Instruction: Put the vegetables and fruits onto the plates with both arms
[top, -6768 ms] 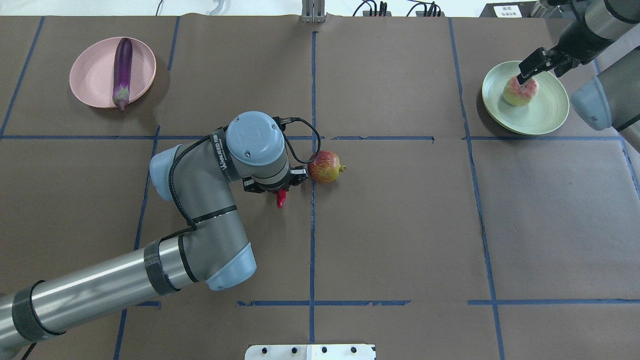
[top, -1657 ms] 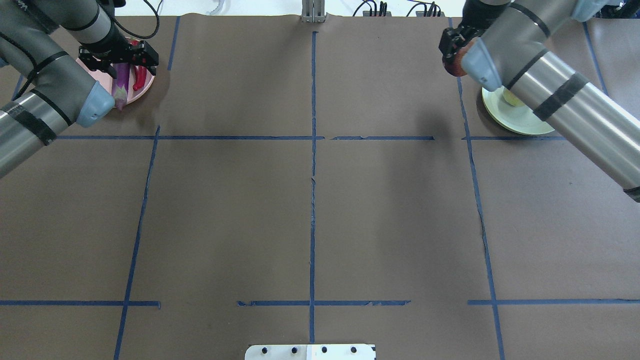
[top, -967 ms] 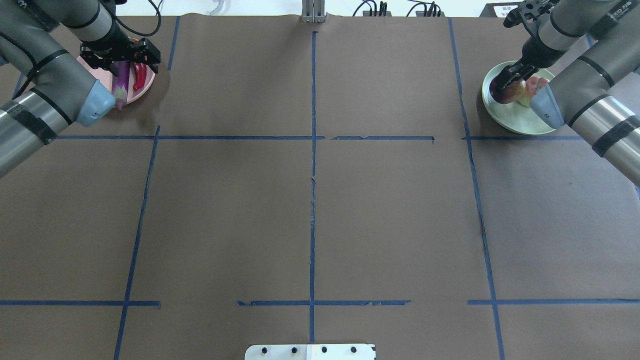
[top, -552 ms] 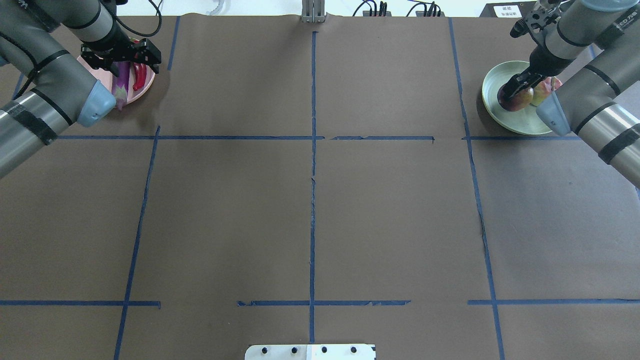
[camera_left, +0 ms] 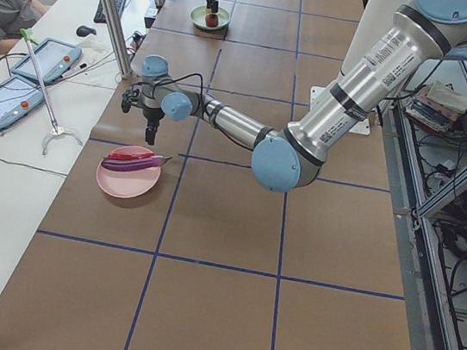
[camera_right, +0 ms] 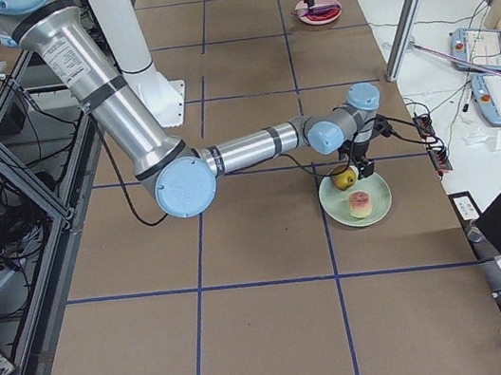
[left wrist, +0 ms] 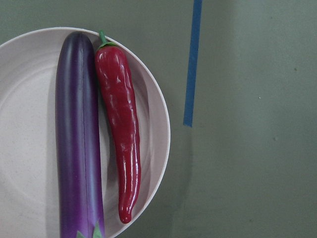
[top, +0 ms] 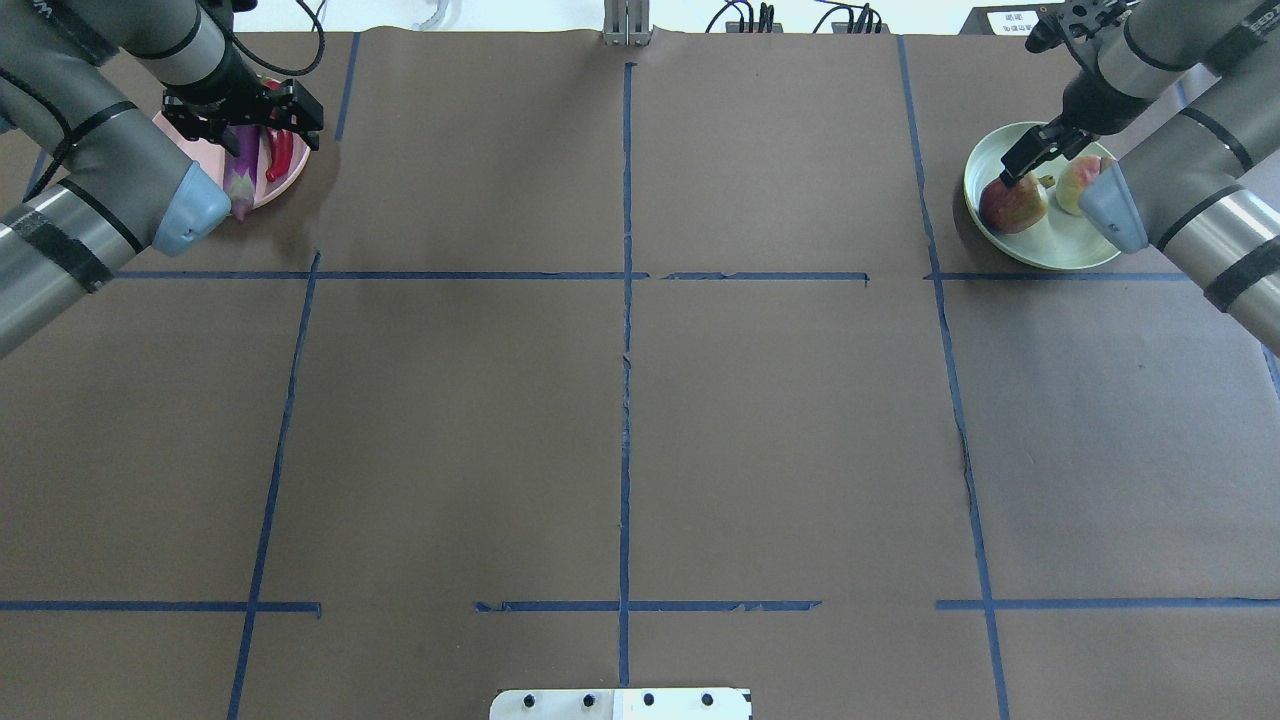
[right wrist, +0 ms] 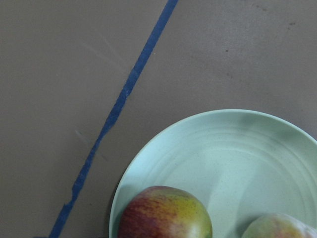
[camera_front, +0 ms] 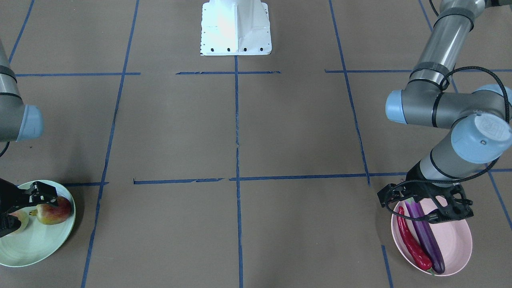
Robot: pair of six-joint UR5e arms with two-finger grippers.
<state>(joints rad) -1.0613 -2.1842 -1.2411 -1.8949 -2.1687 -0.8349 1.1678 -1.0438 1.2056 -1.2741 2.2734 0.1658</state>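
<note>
The purple eggplant (camera_front: 426,236) and the red chili (camera_front: 412,244) lie side by side on the pink plate (camera_front: 456,240). They also show in the left wrist view, eggplant (left wrist: 77,139) and chili (left wrist: 121,129). My left gripper (camera_front: 426,204) hovers open and empty just above them; overhead it (top: 250,115) sits over the plate (top: 295,180). The pomegranate (camera_front: 54,210) and the peach (camera_front: 20,220) rest on the mint plate (camera_front: 36,244). My right gripper (camera_front: 22,206) is open above them, holding nothing. Overhead it (top: 1045,155) is just over the pomegranate (top: 1012,205), with the peach (top: 1070,185) beside.
The white base block (camera_front: 236,28) stands at the robot's side of the brown, blue-taped table. A side bench with tablets (camera_left: 45,57) and a person runs along the far table edge, close behind both plates.
The left arm carried the chili from mid-table onto the pink plate. The right arm brought the pomegranate to the mint plate, let it go, and has lifted slightly off it.
</note>
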